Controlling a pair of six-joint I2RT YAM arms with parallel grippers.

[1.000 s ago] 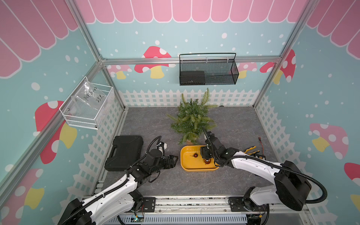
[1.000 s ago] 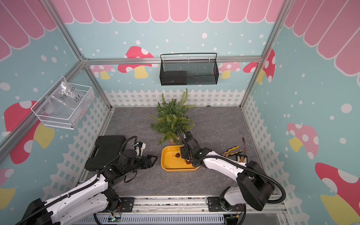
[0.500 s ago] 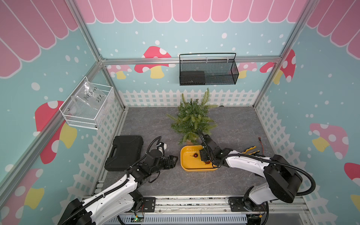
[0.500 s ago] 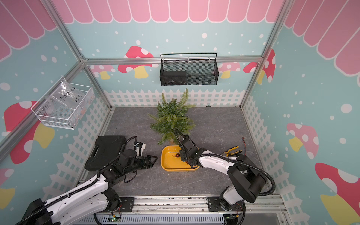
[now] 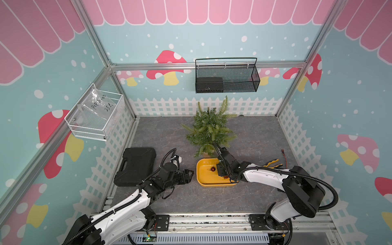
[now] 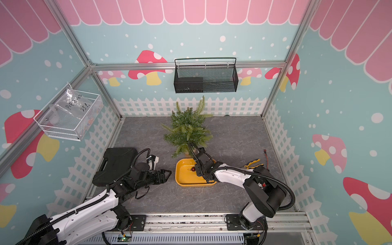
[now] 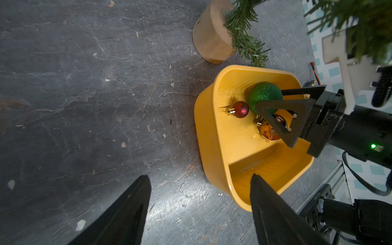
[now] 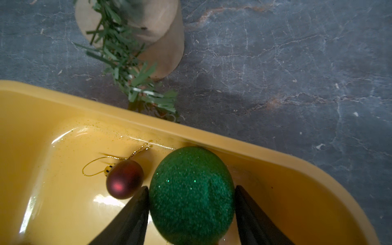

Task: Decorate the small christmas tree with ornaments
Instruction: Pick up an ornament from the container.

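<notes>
Looking from the left, I see the black case (image 5: 135,166), then the left gripper (image 5: 189,174) hovering just beside the yellow tray (image 5: 216,185), its jaws wide and empty. The small christmas tree (image 5: 210,129) stands upright behind the tray. Inside the tray lie the dark red ornament (image 8: 124,179), the green ornament (image 7: 265,95) and the copper ornament (image 7: 267,135). The right gripper (image 8: 191,187) has one finger on each side of the green ornament; whether it presses it, I cannot tell. Further right lie the yellow pliers (image 5: 272,163).
</notes>
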